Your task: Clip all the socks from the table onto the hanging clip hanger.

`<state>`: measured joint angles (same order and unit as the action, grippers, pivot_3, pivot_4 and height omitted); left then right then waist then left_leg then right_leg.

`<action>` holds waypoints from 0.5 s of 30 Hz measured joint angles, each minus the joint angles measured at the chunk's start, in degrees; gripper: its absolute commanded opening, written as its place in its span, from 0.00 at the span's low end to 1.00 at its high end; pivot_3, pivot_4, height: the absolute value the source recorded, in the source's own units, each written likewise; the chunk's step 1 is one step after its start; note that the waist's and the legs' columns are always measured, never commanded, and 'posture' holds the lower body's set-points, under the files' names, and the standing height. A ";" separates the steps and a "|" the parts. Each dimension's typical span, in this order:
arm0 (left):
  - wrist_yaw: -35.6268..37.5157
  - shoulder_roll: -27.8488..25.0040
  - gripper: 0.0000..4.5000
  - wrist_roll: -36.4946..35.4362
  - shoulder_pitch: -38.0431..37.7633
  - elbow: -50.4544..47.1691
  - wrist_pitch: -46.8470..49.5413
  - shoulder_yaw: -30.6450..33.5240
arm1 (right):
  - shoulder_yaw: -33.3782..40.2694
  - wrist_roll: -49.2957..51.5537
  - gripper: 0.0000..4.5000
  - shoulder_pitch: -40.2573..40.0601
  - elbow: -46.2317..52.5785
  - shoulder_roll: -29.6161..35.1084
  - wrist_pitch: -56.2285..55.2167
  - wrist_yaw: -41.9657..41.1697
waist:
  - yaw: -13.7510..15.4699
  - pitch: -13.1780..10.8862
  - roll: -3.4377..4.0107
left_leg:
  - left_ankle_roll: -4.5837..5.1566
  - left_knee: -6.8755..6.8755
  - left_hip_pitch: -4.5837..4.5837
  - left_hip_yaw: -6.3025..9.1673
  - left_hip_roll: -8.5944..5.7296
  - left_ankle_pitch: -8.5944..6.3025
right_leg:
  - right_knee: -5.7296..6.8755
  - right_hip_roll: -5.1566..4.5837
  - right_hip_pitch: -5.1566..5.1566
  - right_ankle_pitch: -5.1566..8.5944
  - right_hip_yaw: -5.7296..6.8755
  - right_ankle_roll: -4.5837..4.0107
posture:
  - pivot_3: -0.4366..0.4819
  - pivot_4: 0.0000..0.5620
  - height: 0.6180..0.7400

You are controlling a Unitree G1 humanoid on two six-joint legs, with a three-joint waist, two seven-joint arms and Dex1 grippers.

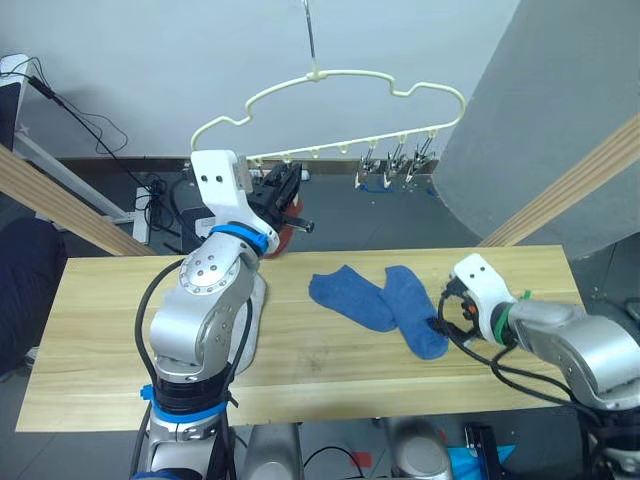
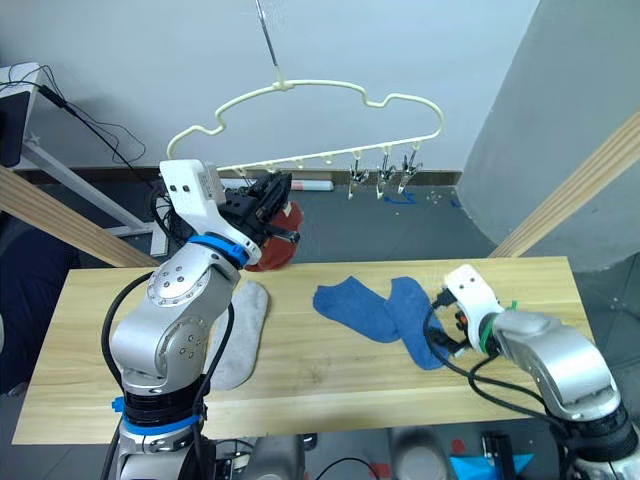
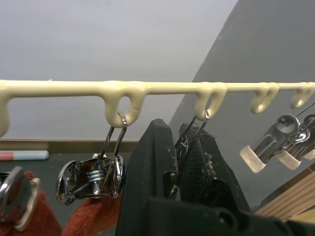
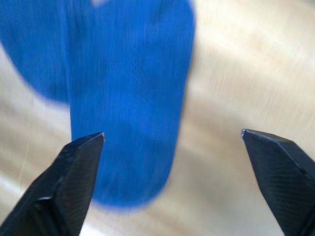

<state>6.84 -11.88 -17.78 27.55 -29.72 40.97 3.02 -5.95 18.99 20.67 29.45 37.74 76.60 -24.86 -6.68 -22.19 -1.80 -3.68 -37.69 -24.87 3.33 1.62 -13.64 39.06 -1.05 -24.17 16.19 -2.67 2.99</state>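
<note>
Gaping right gripper (image 4: 172, 135) over knit blue sock (image 4: 130, 98) | left gripper (image 3: 184, 162) pinching steel clip (image 3: 183, 145)

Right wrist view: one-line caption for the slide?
Open right gripper poised over a blue sock lying on the table.

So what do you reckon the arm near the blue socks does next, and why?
Probably the right gripper eases down and forward until its open jaws straddle the toe end of the nearer blue sock, then closes. That sock lies flat on the table, just ahead of the jaws and not yet between them, and free clips hang on the clip hanger.
</note>
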 measured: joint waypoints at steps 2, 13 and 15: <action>-0.01 0.08 0.04 0.00 -0.02 -0.05 -0.03 -0.01 | -1.58 -0.33 1.00 1.07 -2.33 -0.12 -1.57 -0.04 | 0.14 0.00 0.00 | 0.00 0.00 -0.01 -0.01 -0.01 0.00 | -0.02 -0.02 0.00 0.00 -0.01 -0.01 | 0.22 0.72 1.00; -1.15 0.02 0.04 0.06 -0.66 -1.68 1.01 0.15 | -9.44 -6.25 1.00 12.76 -21.39 -7.94 -11.61 0.69 | 0.39 -0.06 0.05 | 0.04 -0.02 -0.01 -0.04 -0.02 -0.03 | 0.00 -0.06 0.00 -0.05 -0.04 0.02 | 0.29 0.73 1.00; -1.21 0.05 0.04 0.05 -0.67 -1.83 1.11 0.10 | -9.51 -6.82 1.00 14.31 -23.52 -9.33 -12.32 1.13 | 0.46 -0.06 0.05 | 0.04 -0.03 -0.02 -0.07 -0.05 -0.03 | -0.02 -0.11 0.00 -0.06 -0.06 0.02 | 0.29 0.73 1.00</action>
<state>5.64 -11.83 -17.73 26.89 -31.55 42.08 3.12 -15.46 12.17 34.97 5.93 28.41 64.29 -23.72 -6.22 -22.25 -1.75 -3.64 -37.72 -24.89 3.26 1.58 -13.67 39.04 -1.17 -24.17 16.13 -2.73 3.02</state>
